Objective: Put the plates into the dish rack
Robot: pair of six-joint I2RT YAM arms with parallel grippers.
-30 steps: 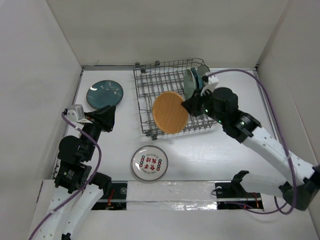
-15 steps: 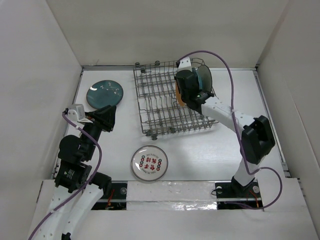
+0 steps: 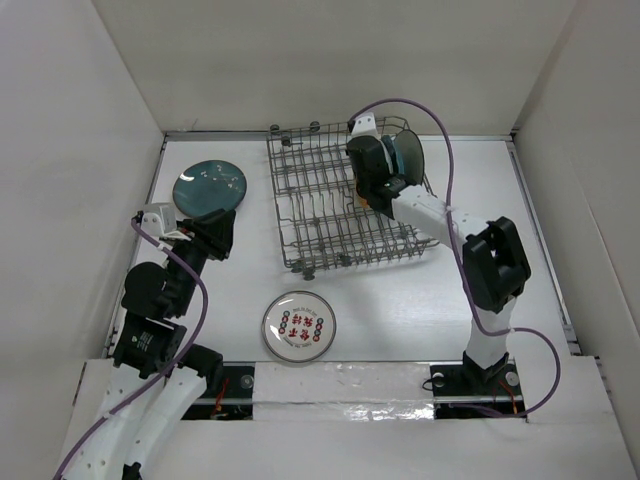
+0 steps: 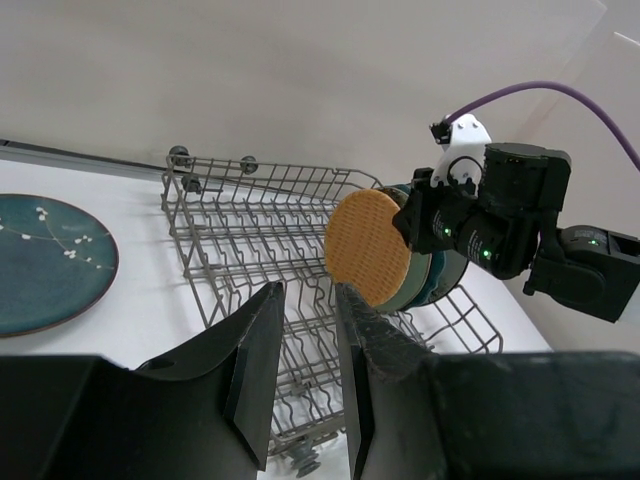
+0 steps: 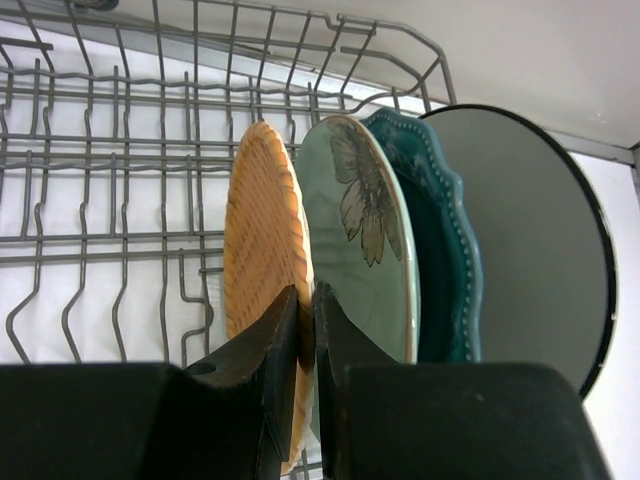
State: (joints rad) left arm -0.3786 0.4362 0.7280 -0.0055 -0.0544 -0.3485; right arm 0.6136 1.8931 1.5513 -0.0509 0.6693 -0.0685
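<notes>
Leftmost, the dark teal plate (image 3: 209,187) lay flat on the table (image 3: 235,290), with the left gripper (image 3: 218,233) near it, jaws narrowly parted and empty. Further right, inside the dish rack (image 3: 310,215), the right gripper (image 5: 306,300) pinched the rim of the tan woven plate (image 5: 262,230), upright just beside the pale green plate (image 5: 365,230). Best practice, I judged: seat its lower edge between tines, release gently, withdraw straight.
</notes>
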